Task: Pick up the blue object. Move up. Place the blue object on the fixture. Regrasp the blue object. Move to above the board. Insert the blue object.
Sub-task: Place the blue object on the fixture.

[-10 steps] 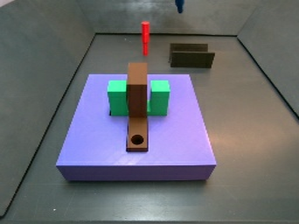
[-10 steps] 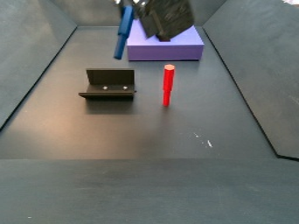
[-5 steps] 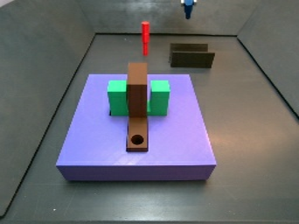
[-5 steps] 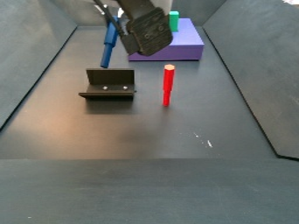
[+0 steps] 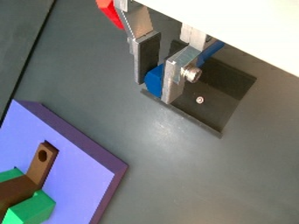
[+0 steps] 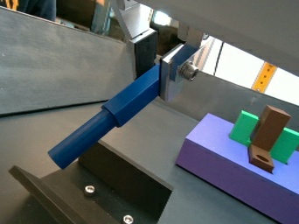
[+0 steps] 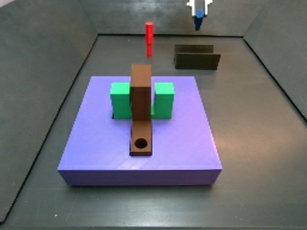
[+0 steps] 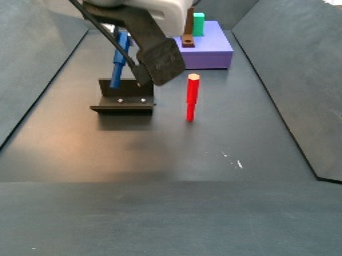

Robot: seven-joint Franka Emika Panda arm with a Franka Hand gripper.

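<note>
My gripper (image 5: 158, 75) is shut on the blue object (image 5: 152, 80), a thin blue peg held tilted, also clear in a wrist view (image 6: 111, 122). It hangs over the fixture (image 8: 123, 98), a dark notched block on the floor. In a side view the peg (image 8: 119, 60) slants down from the gripper (image 8: 126, 38), its lower end close to the fixture's back wall; I cannot tell whether they touch. In a side view the gripper (image 7: 199, 11) is above the fixture (image 7: 196, 57). The purple-blue board (image 7: 180, 153) lies apart from them.
A red peg (image 8: 191, 97) stands upright on the floor beside the fixture. On the board are a green block (image 7: 161, 101) and a long brown bar (image 7: 142, 103) with a round hole. Grey walls enclose the floor.
My gripper has come down and sideways a little with the blue peg, above the fixture. Nothing else moved.
</note>
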